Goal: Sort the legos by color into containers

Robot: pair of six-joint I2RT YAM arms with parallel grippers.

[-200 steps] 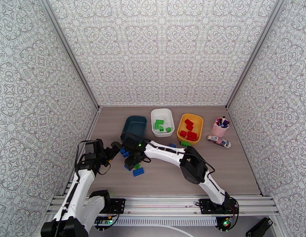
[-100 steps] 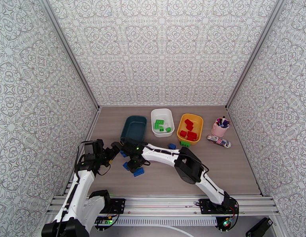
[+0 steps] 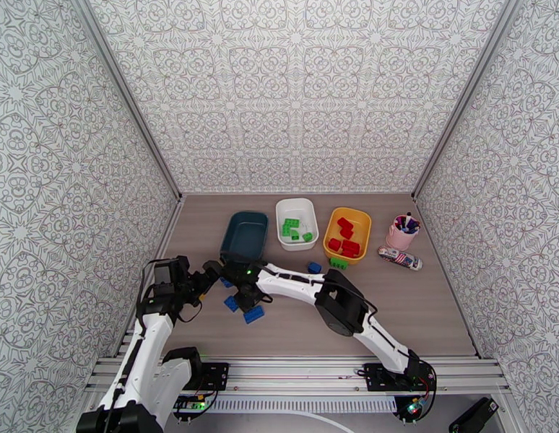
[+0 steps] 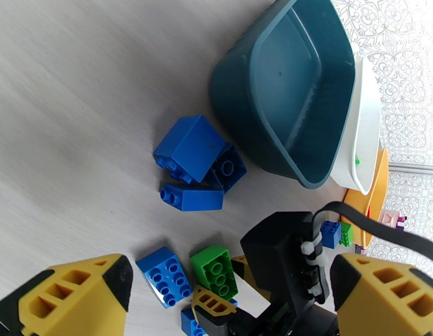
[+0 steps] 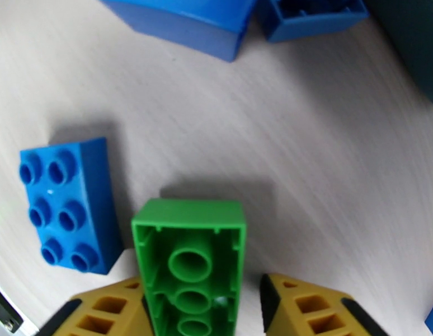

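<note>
Low over the table, my right gripper [image 5: 202,309] has its yellow fingers [image 5: 306,309] open around a green lego [image 5: 188,259] that lies hollow side up. From above, that gripper [image 3: 245,297] sits among blue legos [image 3: 253,314] in front of the dark teal container [image 3: 245,232]. My left gripper [image 3: 211,272] hovers just to its left, wide open and holding nothing. The left wrist view looks down on the green lego [image 4: 215,270] and three blue legos [image 4: 194,158] beside the teal container [image 4: 283,91]. The white container [image 3: 283,207] holds green legos; the yellow container [image 3: 366,218] holds red ones.
A blue lego [image 3: 314,267] and a green lego [image 3: 339,263] lie in front of the yellow container. A pink cup of pens [image 3: 402,232] and a small tube [image 3: 399,257] stand at the right. A blue brick [image 5: 65,203] lies just left of the green lego.
My right gripper has slid a little right among the blue legos, and its jaws are now around the green lego. The left arm has barely moved.
</note>
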